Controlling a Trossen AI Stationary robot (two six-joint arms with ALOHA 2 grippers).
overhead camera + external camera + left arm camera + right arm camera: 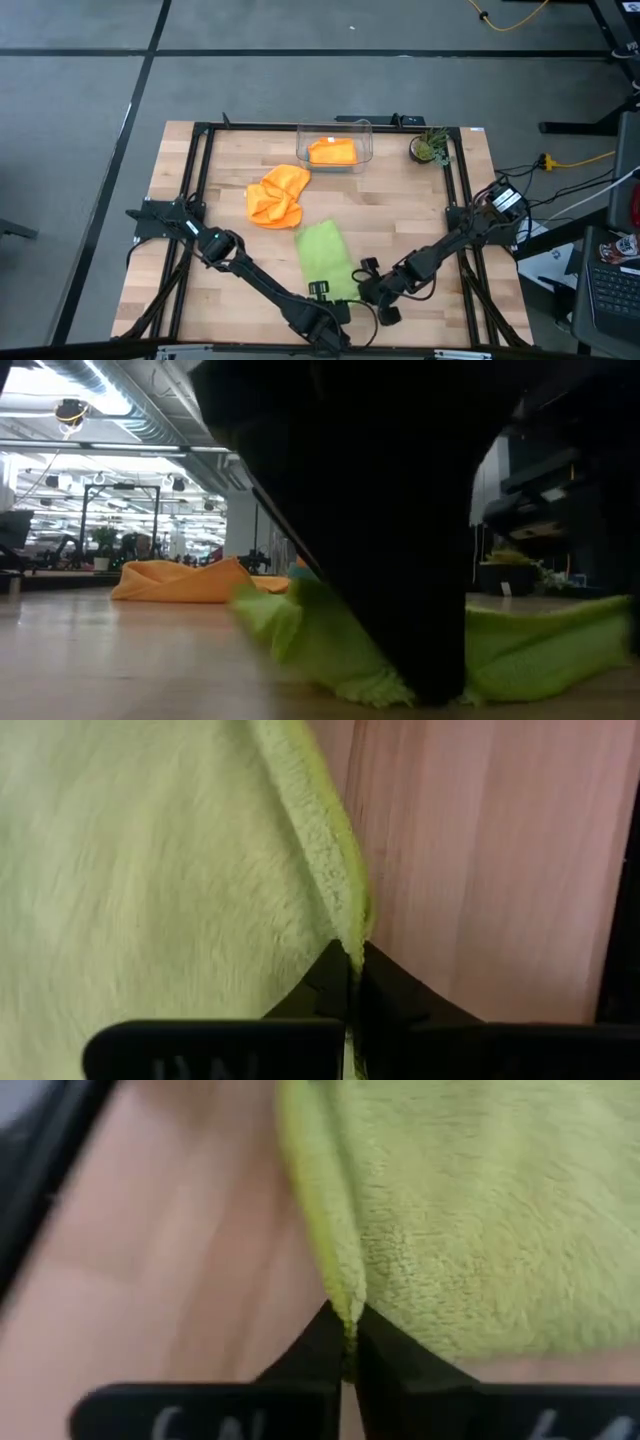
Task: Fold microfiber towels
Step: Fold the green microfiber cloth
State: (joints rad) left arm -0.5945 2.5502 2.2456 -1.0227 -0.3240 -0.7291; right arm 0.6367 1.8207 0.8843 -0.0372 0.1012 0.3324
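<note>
On the near left of the wooden bench point(180, 250), the left arm reaches toward the near middle, where the left gripper point(318, 291) sits at the near left corner of the lime green towel point(325, 258). Its wrist view shows the jaws closed on the towel's edge, the cloth pinched between the two dark fingers point(385, 990). That towel lies mostly flat at the near centre of the bench. Farther back and slightly left, a crumpled orange towel point(277, 195) rests well apart from both arms. Beyond it, at the far edge, a clear plastic bin point(334, 143) holds a second orange towel point(333, 152), neatly folded. To the right of the bin stands a small potted plant point(431, 148). At the near right corner of the green towel, the right gripper point(366, 268) also has its jaws closed on the cloth's edge, as its own wrist view shows.
</note>
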